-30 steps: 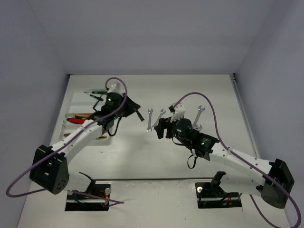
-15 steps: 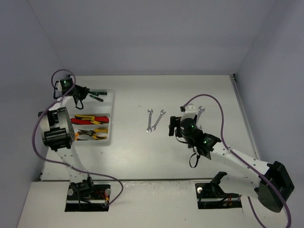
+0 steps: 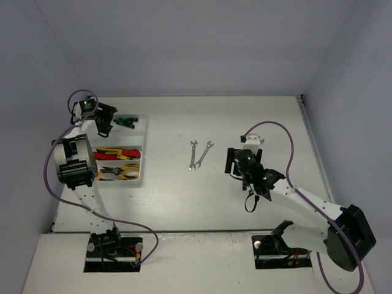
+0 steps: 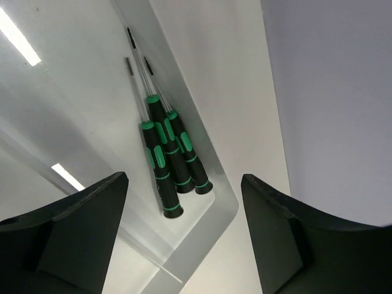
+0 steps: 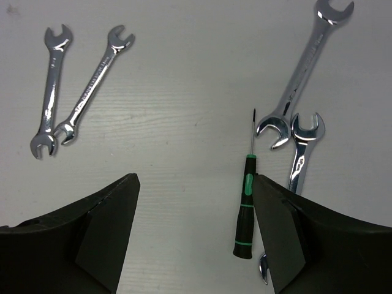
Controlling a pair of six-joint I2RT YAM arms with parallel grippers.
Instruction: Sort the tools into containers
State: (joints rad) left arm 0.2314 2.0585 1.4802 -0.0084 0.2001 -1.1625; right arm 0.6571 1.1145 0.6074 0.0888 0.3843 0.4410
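Note:
The white tray point(image 3: 143, 165) stands at the left. Its far compartment holds three black-green screwdrivers point(image 4: 168, 153), which lie side by side against the tray's rim point(image 4: 220, 214). My left gripper point(image 4: 184, 177) hovers open just above their handle ends and holds nothing. Red-yellow cutters point(image 3: 116, 152) and orange pliers point(image 3: 116, 173) fill the nearer compartments. My right gripper point(image 5: 195, 179) is open over the table. One more screwdriver point(image 5: 245, 214) lies loose just inside its right finger. Two wrenches point(image 5: 303, 92) lie right of that screwdriver.
Two more silver wrenches point(image 3: 199, 154) lie together mid-table, left of my right gripper point(image 3: 236, 160). The left arm is folded back, its gripper point(image 3: 105, 121) at the tray's far end near the left wall. Walls close the table on three sides.
My left arm swung from mid-table back to the tray's far compartment, and its jaws went from shut to open. My right gripper shifted a little to the right, still open.

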